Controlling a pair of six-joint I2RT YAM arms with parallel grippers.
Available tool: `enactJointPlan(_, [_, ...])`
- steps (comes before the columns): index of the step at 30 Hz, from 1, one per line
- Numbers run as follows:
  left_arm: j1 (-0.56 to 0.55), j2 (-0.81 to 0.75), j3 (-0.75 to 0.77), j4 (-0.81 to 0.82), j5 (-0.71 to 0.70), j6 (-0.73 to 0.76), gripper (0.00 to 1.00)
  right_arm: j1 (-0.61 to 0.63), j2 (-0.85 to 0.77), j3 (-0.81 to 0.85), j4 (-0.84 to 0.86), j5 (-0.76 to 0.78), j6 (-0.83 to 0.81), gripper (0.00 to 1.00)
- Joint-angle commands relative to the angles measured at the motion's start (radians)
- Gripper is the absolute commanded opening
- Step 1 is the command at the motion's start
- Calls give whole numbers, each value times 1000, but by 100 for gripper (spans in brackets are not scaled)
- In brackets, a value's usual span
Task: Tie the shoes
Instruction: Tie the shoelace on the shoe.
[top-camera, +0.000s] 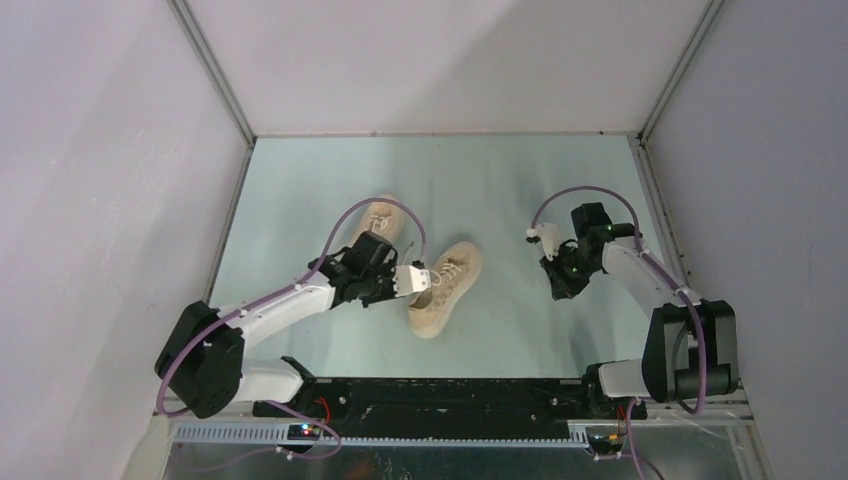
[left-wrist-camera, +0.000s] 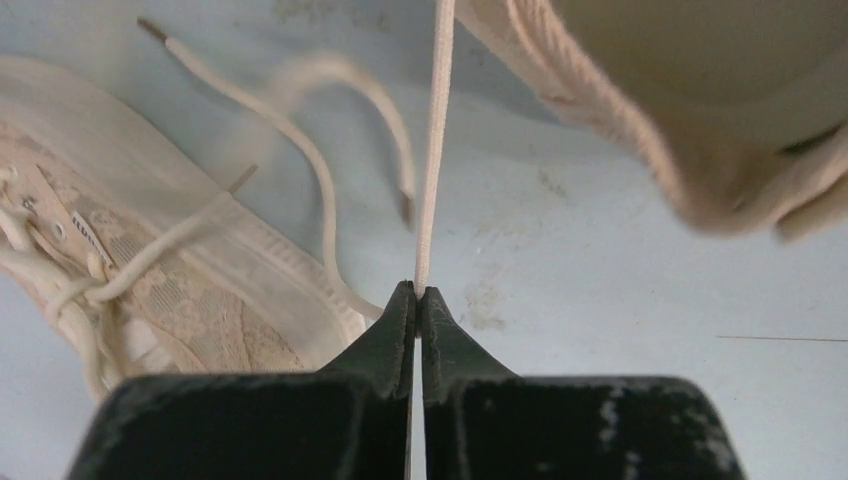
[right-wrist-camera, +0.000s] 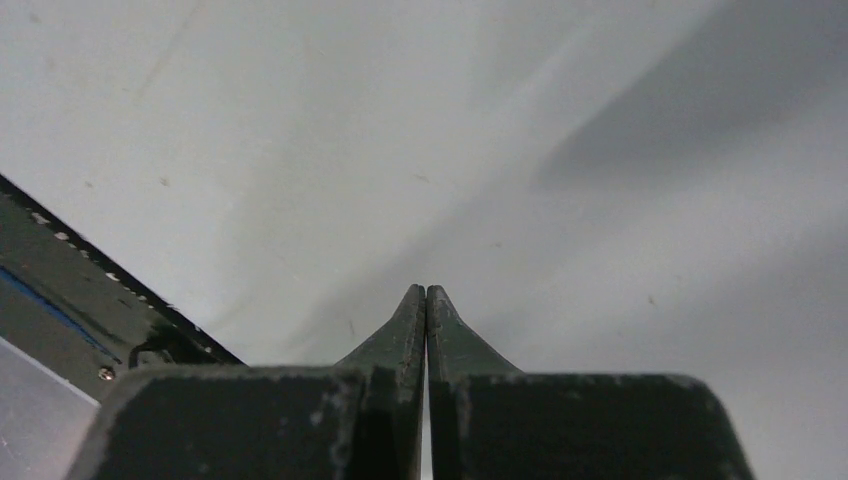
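Two shoes on the pale green table (top-camera: 500, 190), left of centre, close together. Near shoe (top-camera: 455, 275): long axis diagonal, running from near-left to far-right; lacing shows toward the far-right end, and toe cannot be told from heel with certainty. Far shoe (top-camera: 383, 217): just behind and left of the first, largely covered by the left arm (top-camera: 300, 300). Only its far end shows, so its axis cannot be told. Left gripper (top-camera: 424, 281) sits at the near shoe's left flank. Its wrist view shows the jaws pressed together at the tips (left-wrist-camera: 418, 292) with a flat off-white lace (left-wrist-camera: 432, 150) pinched between them; the lace runs straight and taut up out of frame. In the same view a laced upper (left-wrist-camera: 200, 300) with metal eyelets fills the left, loose lace ends trailing across the table. A woven collar rim (left-wrist-camera: 610, 110) of a shoe, blurred, hangs at top right. A small tag (left-wrist-camera: 85, 235) beside the eyelets carries dark marks too small to read; no brand legible. Right gripper (top-camera: 556, 291) is well apart to the right of both shoes. Its jaws are closed tip to tip (right-wrist-camera: 426, 292) on nothing, above bare table, with a dark rail (right-wrist-camera: 60, 270) at the left edge of that view.
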Motion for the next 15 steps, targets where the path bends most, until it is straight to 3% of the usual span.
enactJointPlan(1, [10, -27, -9, -36, -112, 10, 0, -20, 6, -1, -10, 105, 3, 0])
enactJointPlan(9, [-123, 116, 97, -123, 141, 36, 0, 17, -22, 49, 8, -53, 59, 3])
enactJointPlan(11, [-164, 171, 144, -144, 184, 54, 0, 23, -30, 88, 8, -96, 85, 11])
enactJointPlan(13, [-191, 216, 186, -165, 226, 77, 1, 23, -35, 128, 4, -165, 106, 28])
enactJointPlan(15, [-215, 248, 224, -171, 254, 69, 1, 26, -40, 157, 23, -237, 142, 39])
